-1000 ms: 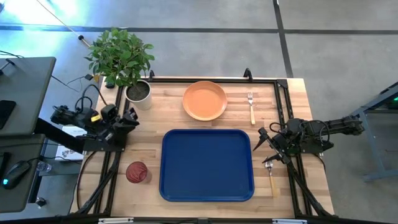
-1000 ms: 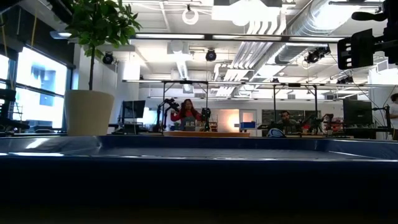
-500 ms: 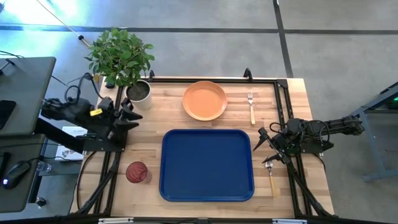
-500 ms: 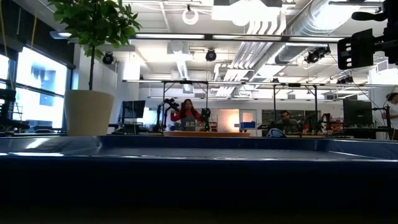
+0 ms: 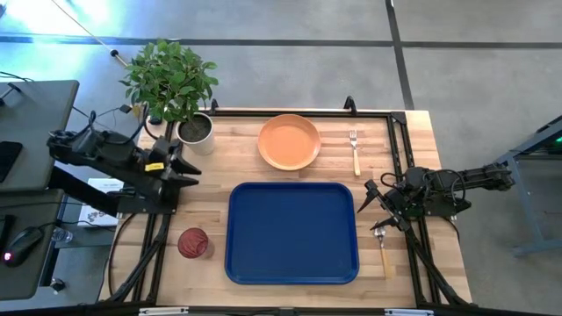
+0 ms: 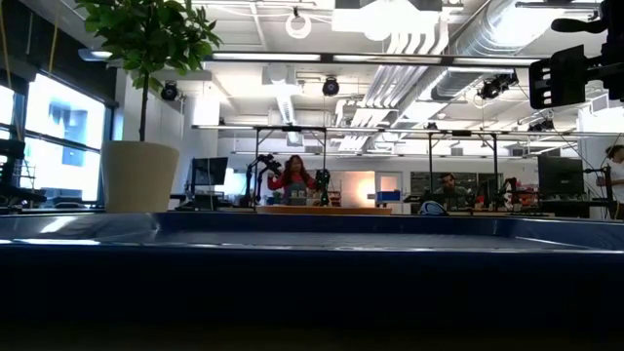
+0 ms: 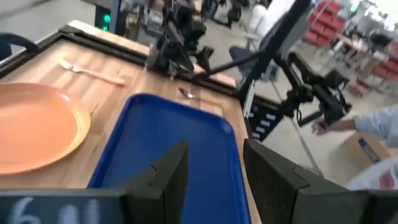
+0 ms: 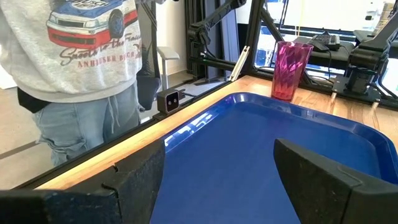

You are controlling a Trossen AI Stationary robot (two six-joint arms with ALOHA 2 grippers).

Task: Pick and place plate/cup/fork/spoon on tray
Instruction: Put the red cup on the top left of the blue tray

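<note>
Your left gripper (image 5: 186,166) is partly open, empty, the cup (image 5: 193,243) well behind it toward the table's near edge; swing back carelessly and you'll topple it off the tray (image 5: 292,233).

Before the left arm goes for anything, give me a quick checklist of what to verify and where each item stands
1. Tray bare, room for everything: ok.
2. Left gripper jaws open with nothing between them, as the left wrist view shows: ok.
3. Right gripper open, waiting at the tray's right edge, above the spoon: ok.
4. Cup upright and free, left of the tray: ok.
5. Plate and fork lying apart beyond the tray: ok.
6. Plant pot close by the left gripper, clearance: cannot tell.
</note>
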